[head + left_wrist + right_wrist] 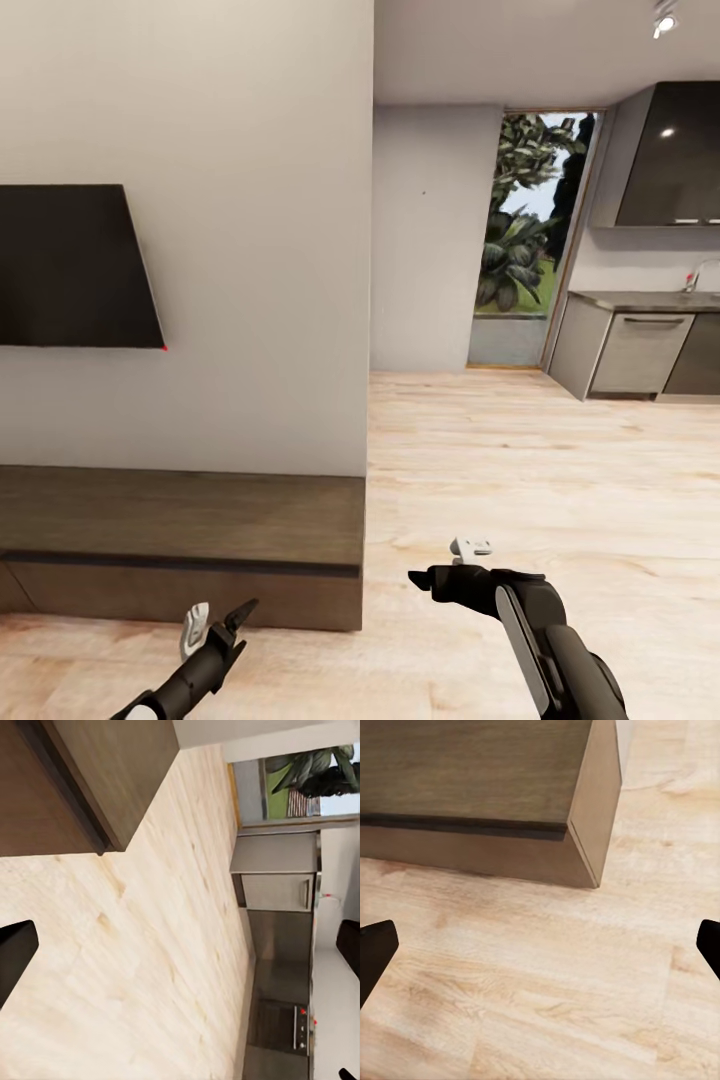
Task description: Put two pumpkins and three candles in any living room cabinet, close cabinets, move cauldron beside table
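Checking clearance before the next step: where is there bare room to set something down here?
The cabinet top is bare along the wall under the TV. The wood floor lies open from the cabinet's end to the kitchen units. Nothing shown is crowded.

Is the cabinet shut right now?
Shut, as far as visible: the cabinet front is flush, no pale interior showing in head or right wrist view. Its left end runs out of frame.

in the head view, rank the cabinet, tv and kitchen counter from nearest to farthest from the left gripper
1. Cabinet: low against the wall, just ahead of the left gripper.
2. TV: on the wall above the cabinet.
3. Kitchen counter: far across the floor, at the right.
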Controlling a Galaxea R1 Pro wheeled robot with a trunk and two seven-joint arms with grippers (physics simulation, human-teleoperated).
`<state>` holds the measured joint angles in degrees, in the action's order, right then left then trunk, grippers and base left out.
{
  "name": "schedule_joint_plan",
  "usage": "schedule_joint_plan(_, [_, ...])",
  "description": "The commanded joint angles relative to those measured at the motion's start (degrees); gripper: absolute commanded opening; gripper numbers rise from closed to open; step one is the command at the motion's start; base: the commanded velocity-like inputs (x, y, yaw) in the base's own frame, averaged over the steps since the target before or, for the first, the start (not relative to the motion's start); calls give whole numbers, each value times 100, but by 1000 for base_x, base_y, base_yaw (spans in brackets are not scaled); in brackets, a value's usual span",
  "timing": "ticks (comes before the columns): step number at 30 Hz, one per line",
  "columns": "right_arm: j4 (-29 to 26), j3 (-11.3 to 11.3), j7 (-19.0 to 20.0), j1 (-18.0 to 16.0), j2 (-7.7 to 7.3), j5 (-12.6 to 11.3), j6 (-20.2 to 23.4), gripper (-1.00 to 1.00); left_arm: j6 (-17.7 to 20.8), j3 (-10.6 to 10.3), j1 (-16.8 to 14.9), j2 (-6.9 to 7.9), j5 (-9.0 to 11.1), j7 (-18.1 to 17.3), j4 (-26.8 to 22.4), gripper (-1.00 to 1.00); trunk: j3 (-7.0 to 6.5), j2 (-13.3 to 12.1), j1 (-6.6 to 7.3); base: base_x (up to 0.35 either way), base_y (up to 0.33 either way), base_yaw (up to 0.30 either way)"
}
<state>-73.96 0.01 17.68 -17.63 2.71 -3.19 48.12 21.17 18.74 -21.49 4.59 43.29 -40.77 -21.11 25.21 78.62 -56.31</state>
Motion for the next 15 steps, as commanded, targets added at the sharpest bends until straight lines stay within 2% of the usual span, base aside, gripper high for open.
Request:
schedule_joint_plan(1, [-5, -1, -2, -4, 1, -32, 25, 100, 45, 19, -4, -15, 38, -18, -1, 100, 25, 45, -23, 0, 0, 0])
schedule_joint_plan(6, [-5, 6, 10, -4, -3, -30, 31, 100, 38, 21, -17, -81, 31, -7, 0, 100, 115, 246, -132, 0, 0, 0])
schedule_joint_plan(10, [-5, -13, 8, -4, -14, -25, 39, 100, 66, -5, -256, -200, -5, -25, 22, 100, 186, 406, -220, 0, 0, 0])
schedule_joint_plan(15, [-5, -17, 72, -4, -15, -24, 33, 100, 144, -18, -341, -227, -7, -163, 15, 100, 276, 607, -330, 0, 0, 0])
